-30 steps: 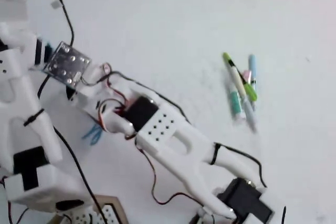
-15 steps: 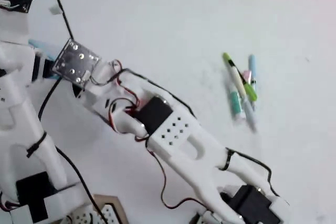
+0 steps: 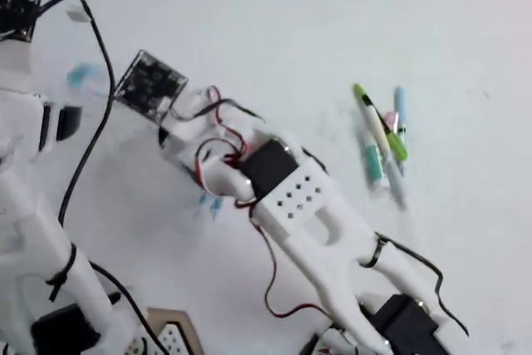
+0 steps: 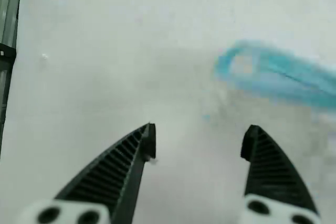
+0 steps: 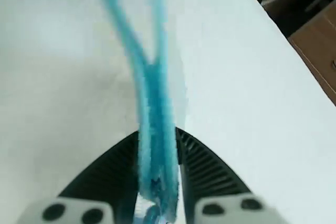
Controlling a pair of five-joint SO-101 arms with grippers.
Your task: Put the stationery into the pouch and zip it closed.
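The right claw is clamped on a blue strip, the two fingers pressed against it from either side. The strip is doubled, and it runs straight out ahead of the claw and opens into a loop at its far end. It is probably the trim or strap of the pouch, though blur hides the rest of the pouch's body.

The left claw hangs over the white surface with its jaws wide apart and nothing between them. Ahead of it, off to the side of one finger, lies a smeared blue loop of the same colour as the strip. It is near the claw but not touching it.

In the high view a pale blue smudge shows beside the left arm, and a few blue flecks show under the right arm.

The pens lie in a loose bundle on the surface, touching one another. There is a green one, a light blue one and a teal one. They are well apart from both claws, out to the side of the right arm.
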